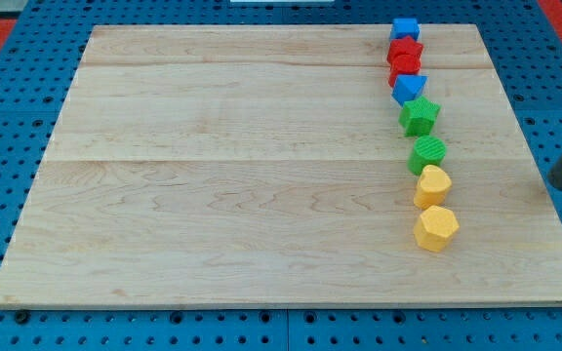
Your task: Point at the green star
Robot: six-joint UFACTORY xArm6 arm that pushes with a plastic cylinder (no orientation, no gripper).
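my tip [558, 184] rests at the view's right edge of the wooden board [213, 175], with the dark rod rising up and to the right out of the view. it is a bare rod end, so it has nothing to clasp or let go, and it touches no block.

going outward from the tip, all the blocks stand in one rough column to its left. the closest are the yellow heart [432, 185], roughly level with the tip, and the yellow hexagon [436, 228], just below the heart and lower-left of the tip. next comes the green cylinder [427, 153], just above the heart. beyond it, up and to the left of the tip and well apart from it, is the green star [420, 116], lying between the green cylinder and a blue block [409, 90] that touches its upper edge. farther up the column sit two red blocks, the lower red block [401, 70] and the upper red block [405, 51], whose shapes i cannot make out, and farthest of all the blue cube [404, 28] at the board's top edge.
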